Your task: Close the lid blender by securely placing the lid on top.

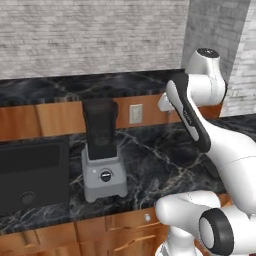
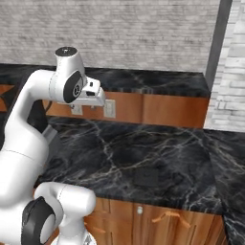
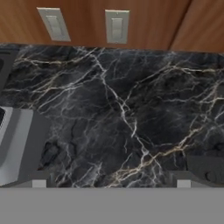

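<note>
Blender [image 1: 103, 155] first: boxy grey base with one round black dial [image 1: 105, 175] on the front and a tall black tapered jar [image 1: 100, 128] on top, standing on the dark marble countertop [image 1: 165, 155] toward the left in my left base view, close to the wooden backsplash [image 1: 50, 120]. Just left of it is a big black sink basin [image 1: 32, 175]. A white wall outlet [image 1: 135, 114] sits on the backsplash just right of the jar.

From the right base view I can spot the low black rounded-square lid [image 2: 146, 177] lying flat on the counter near the front edge, above a wooden drawer [image 2: 167, 217] and well apart from the blender.

My hand view looks down on the marble with two white outlets [image 3: 117, 26] up top, the blender's grey base poking in at the left edge [image 3: 19, 144], and a dark corner at lower right [image 3: 206, 167] that's probably the lid. Gripper [image 3: 111, 183] tips sit wide apart with nothing between them, so fingers are released.
</note>
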